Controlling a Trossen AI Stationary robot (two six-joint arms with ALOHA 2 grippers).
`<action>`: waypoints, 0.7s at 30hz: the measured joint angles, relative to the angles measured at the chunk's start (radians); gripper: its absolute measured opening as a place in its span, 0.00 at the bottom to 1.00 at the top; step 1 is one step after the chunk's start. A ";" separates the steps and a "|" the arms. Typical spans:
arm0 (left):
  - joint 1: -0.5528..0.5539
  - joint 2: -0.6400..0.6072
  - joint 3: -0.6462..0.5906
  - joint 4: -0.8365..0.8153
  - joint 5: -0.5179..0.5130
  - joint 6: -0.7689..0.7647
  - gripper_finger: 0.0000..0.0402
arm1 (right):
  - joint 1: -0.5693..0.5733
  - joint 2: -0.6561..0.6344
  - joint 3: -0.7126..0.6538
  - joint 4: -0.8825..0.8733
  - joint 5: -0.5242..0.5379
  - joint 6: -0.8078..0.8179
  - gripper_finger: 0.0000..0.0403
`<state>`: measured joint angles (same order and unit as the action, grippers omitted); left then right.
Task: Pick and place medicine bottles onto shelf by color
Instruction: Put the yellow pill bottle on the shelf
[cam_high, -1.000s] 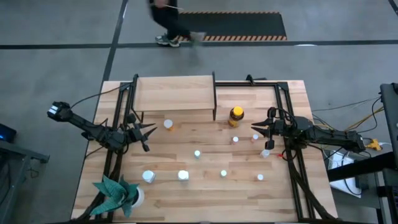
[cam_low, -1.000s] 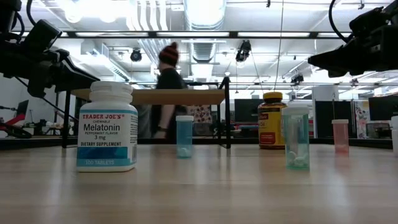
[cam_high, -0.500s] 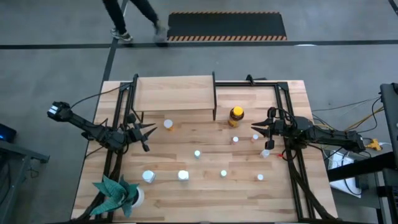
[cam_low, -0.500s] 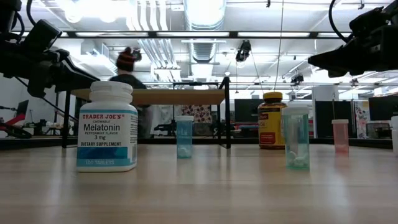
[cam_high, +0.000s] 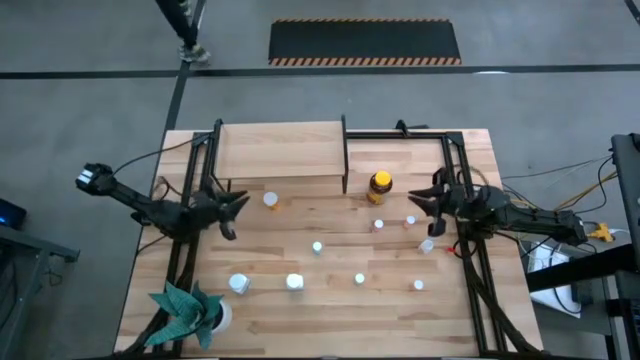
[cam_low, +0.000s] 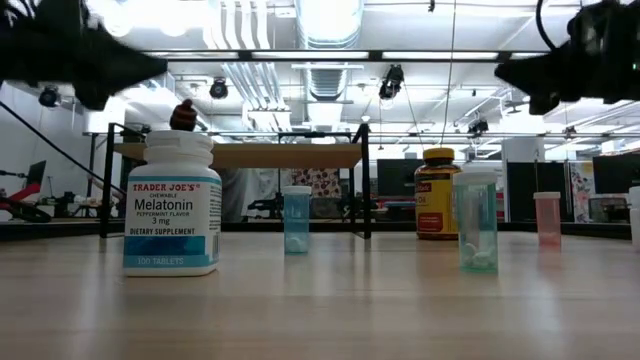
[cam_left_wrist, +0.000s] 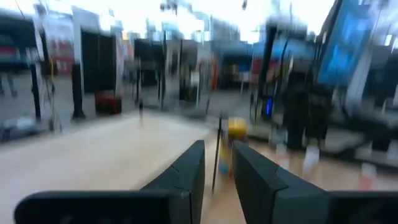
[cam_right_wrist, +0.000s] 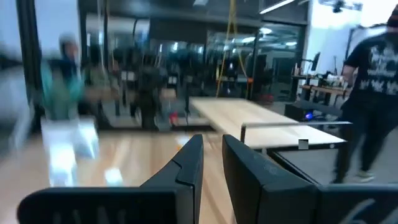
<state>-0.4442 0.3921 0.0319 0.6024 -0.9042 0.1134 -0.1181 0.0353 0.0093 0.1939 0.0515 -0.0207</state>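
Surface: light wooden tabletop (cam_high: 330, 300), raised light-wood shelf (cam_high: 280, 150) at 12 o'clock, bare.
Change: my left gripper (cam_high: 240, 200) and right gripper (cam_high: 418, 197), both nearly closed and empty, just swung; picking not begun.

Wooden table (cam_high: 330, 310) seen from above, with the shelf (cam_high: 282, 150) standing at its far edge, left of centre. Relative to the shelf: an amber jar (cam_high: 380, 185) just beyond its right end; a white bottle (cam_high: 270, 200) just in front of it; small bottles (cam_high: 317, 246) scattered farther forward and rightward; two larger white bottles (cam_high: 294, 282) well in front; a potted plant (cam_high: 190, 312) at the near-left corner.
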 joint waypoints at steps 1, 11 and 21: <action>0.000 0.001 0.000 0.067 0.007 0.054 0.16 | 0.000 0.000 0.000 0.030 0.011 0.039 0.13; 0.001 0.001 0.000 0.474 0.040 0.241 0.16 | 0.000 0.000 0.000 0.151 0.037 0.115 0.13; 0.006 -0.005 0.004 0.645 0.037 0.405 0.16 | 0.000 0.000 0.000 0.174 0.113 0.131 0.13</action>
<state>-0.4377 0.3873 0.0360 1.2478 -0.8669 0.5183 -0.1181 0.0353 0.0093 0.3676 0.1640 0.1107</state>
